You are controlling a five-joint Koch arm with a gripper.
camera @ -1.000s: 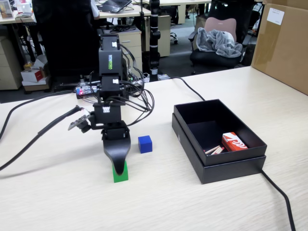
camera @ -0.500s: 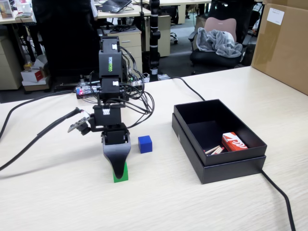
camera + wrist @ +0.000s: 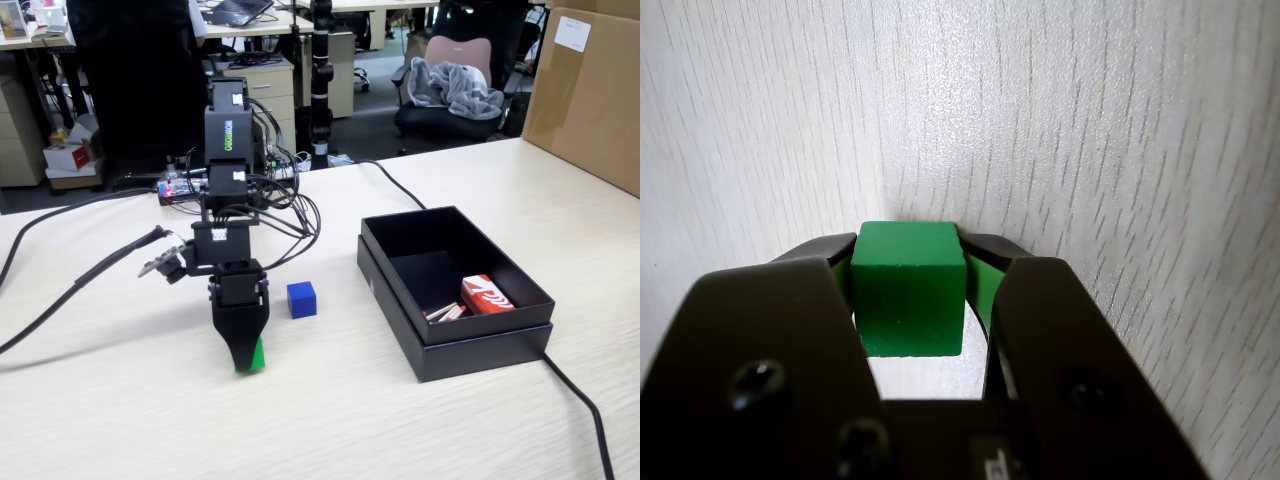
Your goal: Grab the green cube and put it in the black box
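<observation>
In the wrist view the green cube (image 3: 910, 290) sits squarely between my two black jaws, which press on its left and right sides. My gripper (image 3: 908, 245) is shut on it. From the fixed view, the gripper (image 3: 243, 362) points straight down at the table's left middle. Only a sliver of the green cube (image 3: 258, 354) shows beside the black finger, at or just above the tabletop. The black box (image 3: 480, 330) stands well to the right on its lid-like base, open at the top.
A blue cube (image 3: 301, 299) lies just right of the gripper. A red and white packet (image 3: 486, 295) and some thin sticks lie inside the black box. A big cardboard box (image 3: 590, 90) stands at the far right. Cables (image 3: 80, 275) run across the left of the table.
The jaws have closed in around the green cube, so less of it shows in the fixed view. The arm has shifted slightly left and back.
</observation>
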